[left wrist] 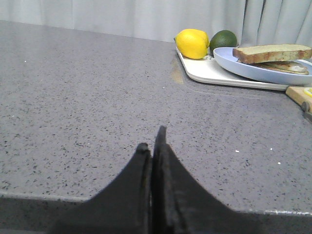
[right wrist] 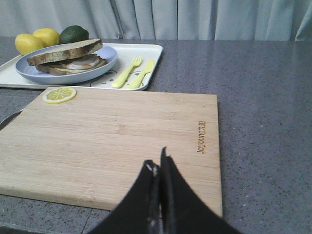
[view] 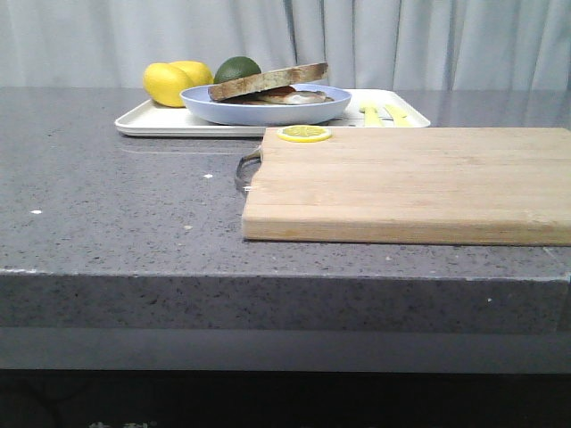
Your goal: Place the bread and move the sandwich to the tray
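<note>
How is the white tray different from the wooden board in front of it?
The tray is white with a low raised rim and rounded corners; the cutting board is bare, flat wood with squarer corners. The tray is crowded, carrying the blue plate with the sandwich, yellow cutlery and fruit, while the board holds only a lemon slice. Both are flat rectangles lying on the grey counter.

Worktop: grey speckled stone counter [view: 116, 223], smooth, slight sheen
Board: pale wooden cutting board [view: 410, 183], matt, grained
Tray: white rectangular tray [view: 152, 120], smooth, glossy
</note>
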